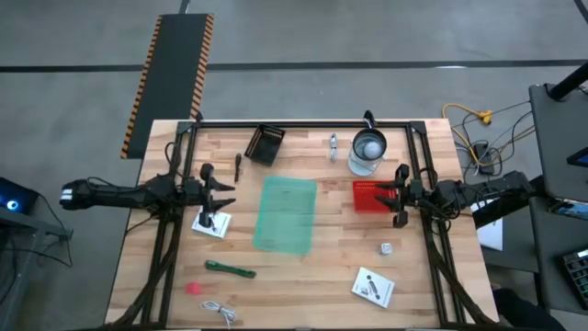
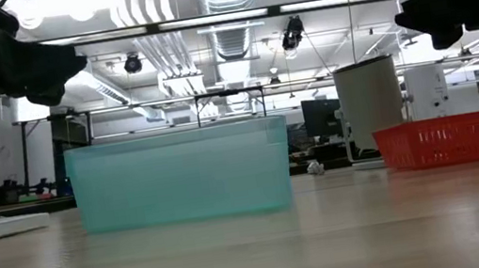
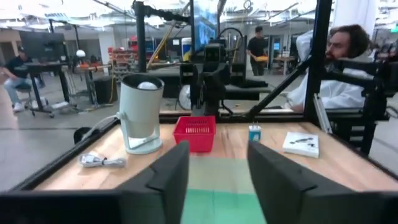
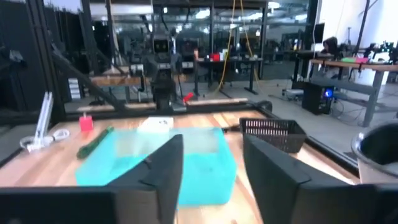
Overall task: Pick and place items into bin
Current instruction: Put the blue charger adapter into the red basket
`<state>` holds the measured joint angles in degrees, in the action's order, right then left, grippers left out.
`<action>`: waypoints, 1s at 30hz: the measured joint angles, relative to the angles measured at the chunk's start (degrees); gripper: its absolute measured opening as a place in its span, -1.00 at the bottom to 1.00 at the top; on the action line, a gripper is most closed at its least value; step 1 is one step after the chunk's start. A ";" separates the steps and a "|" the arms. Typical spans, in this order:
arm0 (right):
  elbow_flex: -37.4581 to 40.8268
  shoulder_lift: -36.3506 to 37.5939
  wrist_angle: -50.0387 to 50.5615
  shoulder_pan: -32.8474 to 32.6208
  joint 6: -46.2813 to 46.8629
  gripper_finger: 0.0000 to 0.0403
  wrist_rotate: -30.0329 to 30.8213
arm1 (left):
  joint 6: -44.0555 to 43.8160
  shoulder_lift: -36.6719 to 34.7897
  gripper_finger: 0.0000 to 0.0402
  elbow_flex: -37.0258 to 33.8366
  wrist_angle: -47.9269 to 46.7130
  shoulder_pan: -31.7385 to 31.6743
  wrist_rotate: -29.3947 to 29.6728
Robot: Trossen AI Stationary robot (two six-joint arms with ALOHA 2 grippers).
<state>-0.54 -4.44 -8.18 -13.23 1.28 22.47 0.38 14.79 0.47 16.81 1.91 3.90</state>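
Above wooden table, left gripper and right gripper, level, facing inward, fingers apart.

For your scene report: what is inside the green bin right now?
The green bin looks empty from above; only bare translucent floor shows. Nothing covers its inside. The items lie outside it on the table.

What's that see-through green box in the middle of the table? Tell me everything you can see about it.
The green bin is a rectangular tub of translucent teal plastic with straight walls and an open top. It stands upright on the wooden table, about at its centre, long side running front to back, between the two arms. From the low view it looks empty; nothing shows through its walls. Nothing touches it but the tabletop. A red basket sits apart to its right.
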 joint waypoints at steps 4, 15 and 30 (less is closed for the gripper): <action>0.00 -1.24 -7.62 0.00 -2.39 -0.05 -0.54 | 0.11 2.62 -0.05 0.11 7.61 -0.04 -0.03; 0.00 -5.82 -10.12 -0.02 -4.39 -0.01 -3.20 | -1.17 11.13 -0.01 3.43 13.15 -0.04 -1.01; 0.00 -7.03 -12.52 -0.02 -3.54 -0.04 -5.44 | 3.52 20.05 -0.01 2.83 23.58 -0.02 0.98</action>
<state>-0.54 -11.46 -20.70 -13.26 -2.26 17.03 3.90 34.84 3.30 40.38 1.89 4.89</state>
